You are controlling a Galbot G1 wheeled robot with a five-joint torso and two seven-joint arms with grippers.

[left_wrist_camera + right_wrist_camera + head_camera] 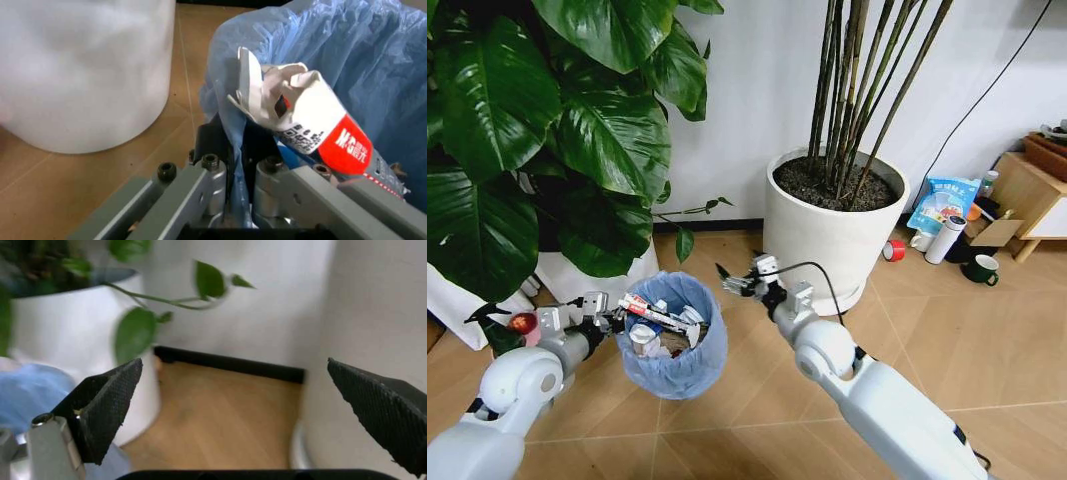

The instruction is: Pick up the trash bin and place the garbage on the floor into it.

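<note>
- At the left rim of the trash bin (672, 335), the left gripper (612, 318) is pinched onto the bin's edge; in the left wrist view its fingers (212, 192) are pressed together with the light-blue bag liner (333, 45) caught between them.
- Held this way, the trash bin hangs in front of the robot above the floor (757, 400), near the middle-left of the scene.
- Inside the bin lies the garbage (659, 322): a white and red tube or carton (313, 125) leaning against the rim beside the left gripper, with wrappers and a can-like item under it.
- Right of the bin, the right gripper (737, 280) hovers just beside the far right part of the rim, not touching it; its black padded fingers (107, 407) are spread wide with nothing between them.
- Beyond the right gripper stands a large white plant pot (832, 225) holding tall bare stems, set against the far wall.
- Far left, a second white pot (592, 275) carries a broad-leaved green plant (557, 120), whose leaves overhang the left arm.
- Far right, by a low wooden table (1027, 195), stand a white bottle (944, 239), a dark green mug (982, 269) and a blue and white packet (942, 203); a small red and white item (893, 250) lies on the floor close to the large pot.
</note>
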